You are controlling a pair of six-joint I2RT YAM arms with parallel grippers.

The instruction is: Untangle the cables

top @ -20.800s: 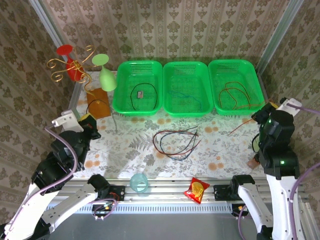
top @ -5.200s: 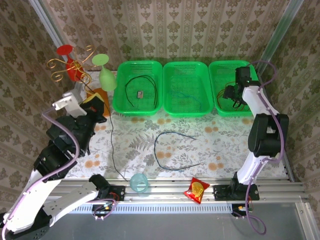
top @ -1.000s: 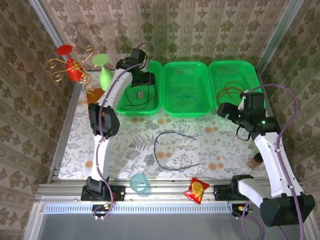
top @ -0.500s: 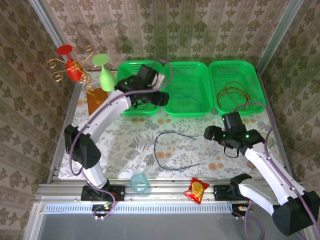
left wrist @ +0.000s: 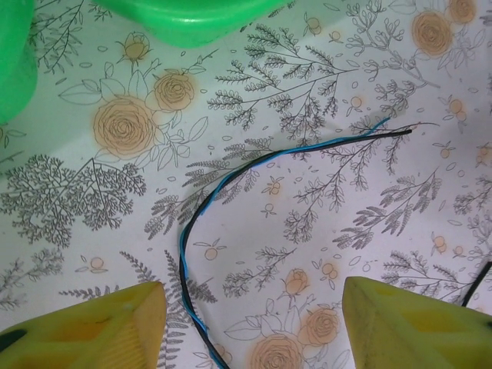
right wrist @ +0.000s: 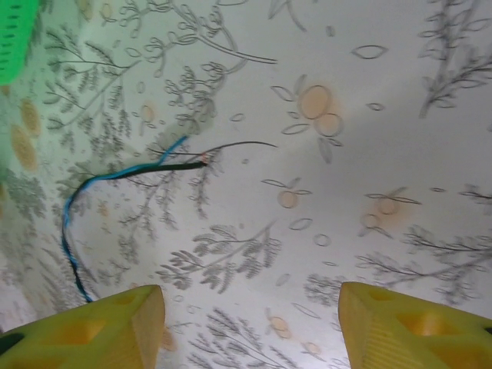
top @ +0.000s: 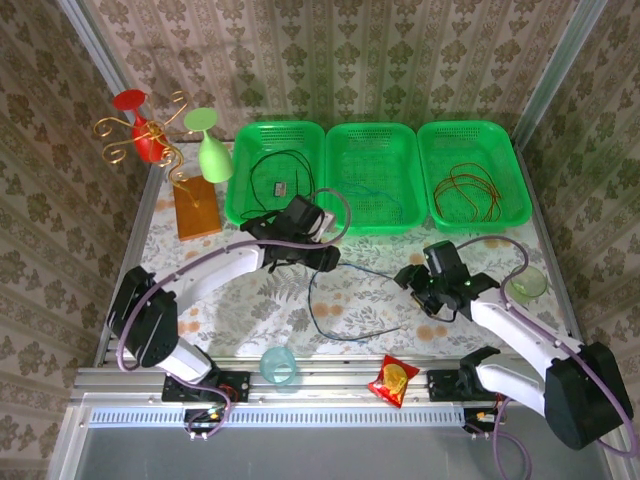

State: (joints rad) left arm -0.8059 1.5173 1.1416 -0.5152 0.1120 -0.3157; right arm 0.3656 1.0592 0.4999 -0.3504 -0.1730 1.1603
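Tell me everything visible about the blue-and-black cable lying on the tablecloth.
The cable is thin and flexible, a blue strand and a black strand running side by side, plastic-coated by the look. It lies flat on the flowered tablecloth in an open C-shaped loop, its mouth facing right in the top view, in front of the middle basket. At the upper end the strands part slightly. Only the cloth appears to touch it.

Both arms stretch toward each other, left gripper (top: pixel 322 259) and right gripper (top: pixel 407 277) pointing downward, jaws parted and empty.
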